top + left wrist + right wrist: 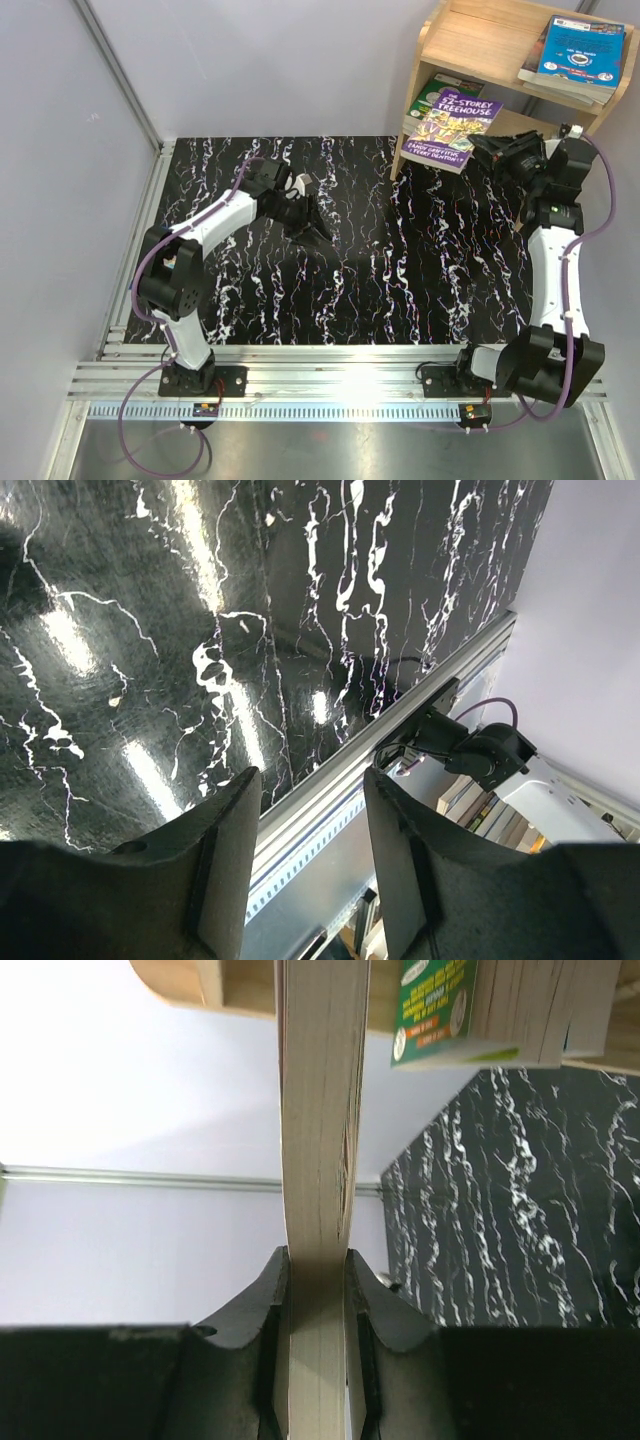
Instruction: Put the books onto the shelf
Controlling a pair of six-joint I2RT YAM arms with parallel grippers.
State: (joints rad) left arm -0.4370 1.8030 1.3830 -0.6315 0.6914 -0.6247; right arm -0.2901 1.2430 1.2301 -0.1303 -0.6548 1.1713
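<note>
Book (318, 1160) sits pinched in right gripper (317, 1265), far end at shelf (175, 978).

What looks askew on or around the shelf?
The purple Treehouse book juts tilted out of the shelf's lower tier, over the table, pinched by the right fingers. The books on top lie stacked flat rather than upright.

The marbled tabletop (400, 290) lies open across its middle and near stretch, between the arms. The left gripper (312, 232), jaws apart, hangs over its middle. In the far right corner, the shelf (440, 50) has its lower tier blocked by the purple Treehouse book (455, 125), which juts out in front of a green book (438, 92) and is clamped in the right gripper (492, 150). On the top tier, blue books (580, 50) fill the right end and the left is bare wood.
</note>
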